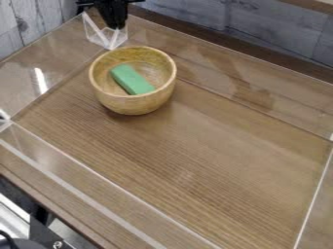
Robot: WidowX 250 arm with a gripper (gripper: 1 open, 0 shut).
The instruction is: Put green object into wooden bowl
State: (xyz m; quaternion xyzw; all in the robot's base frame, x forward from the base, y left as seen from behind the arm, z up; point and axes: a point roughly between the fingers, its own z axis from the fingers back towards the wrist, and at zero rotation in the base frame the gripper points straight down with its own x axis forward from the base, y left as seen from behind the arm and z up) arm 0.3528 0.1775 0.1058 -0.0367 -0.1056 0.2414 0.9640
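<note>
- Green object (pixel 129 79): bright green bar-shaped block, lying flat on the floor of the wooden bowl (pixel 131 101). Its long axis runs diagonally, from upper left to lower right in the view. Nothing is touching it.
- Wooden bowl: round, light tan, thick-walled, grain visible on the outer wall. Stands upright on the table (pixel 196 156), in the upper-left part of the view. Holds only the green block.
- Claw (pixel 113 18): black, at the top edge of the view, just beyond the far rim of the bowl and above it. Only its lower end is in frame; the rest is cut off. Fingers drawn together to a narrow tip, with nothing between them. Not in contact with bowl or block.
- Table: brown wood-grain surface with pale glare patches toward the far side.
- Clear plastic walls (pixel 39 160) enclose the work area; the near-left wall and the right wall show as faint pale edges.
- A small clear piece (pixel 100 35) stands on the table just below the claw, beside the far-left rim of the bowl; cannot tell what it is.
</note>
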